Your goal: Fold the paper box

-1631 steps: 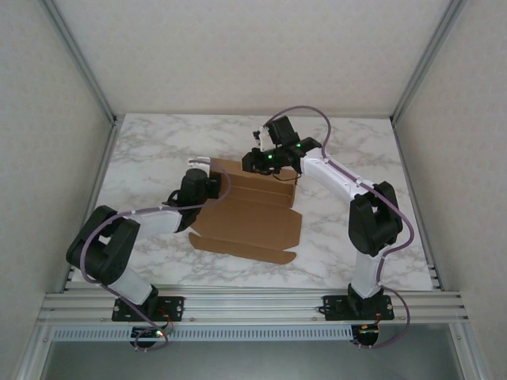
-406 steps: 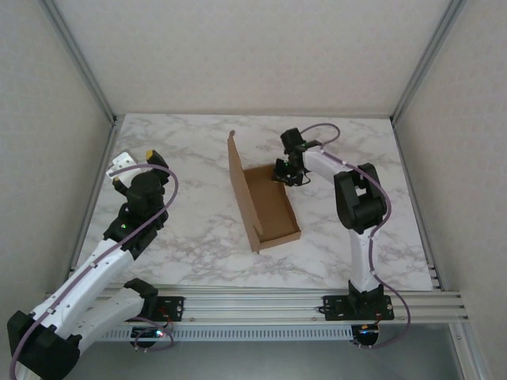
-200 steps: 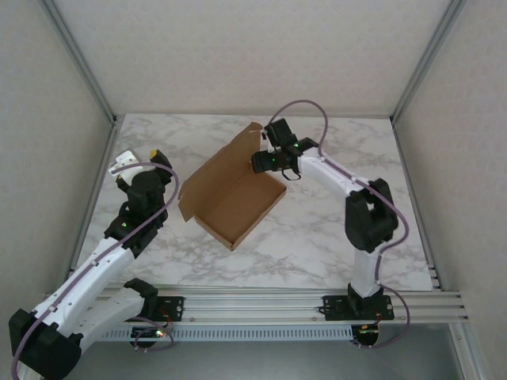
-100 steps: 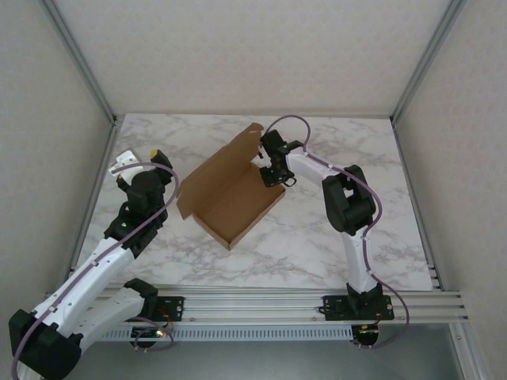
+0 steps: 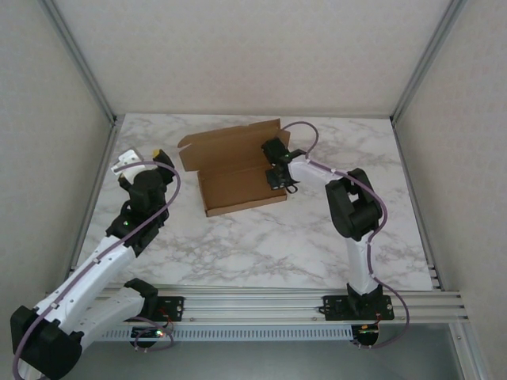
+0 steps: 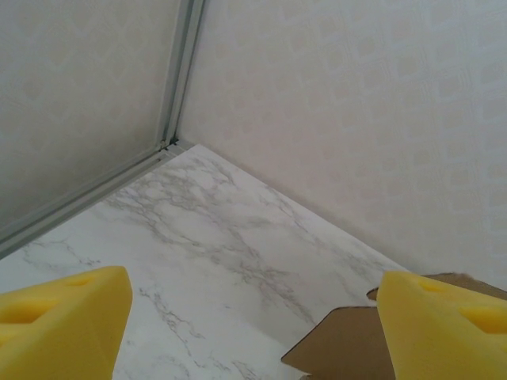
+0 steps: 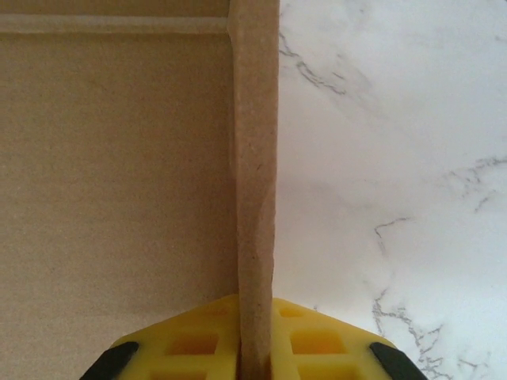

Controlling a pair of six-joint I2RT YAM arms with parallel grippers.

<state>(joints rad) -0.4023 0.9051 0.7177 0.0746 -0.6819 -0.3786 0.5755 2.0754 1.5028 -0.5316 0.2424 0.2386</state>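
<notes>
The marble table (image 5: 317,237) carries the paper box (image 5: 238,188) in its far middle part. The tray lies flat and the lid flap stands open toward the back wall. The right gripper (image 7: 255,348) is clenched on the box's right side wall, with one yellow pad on each face. The left gripper (image 6: 253,332) hangs over the table's left side, well apart from the box, with its fingers (image 6: 63,317) spread wide.

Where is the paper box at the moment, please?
In the top view, the paper box sits far-centre on the table, its right wall pinched by the right gripper.
</notes>
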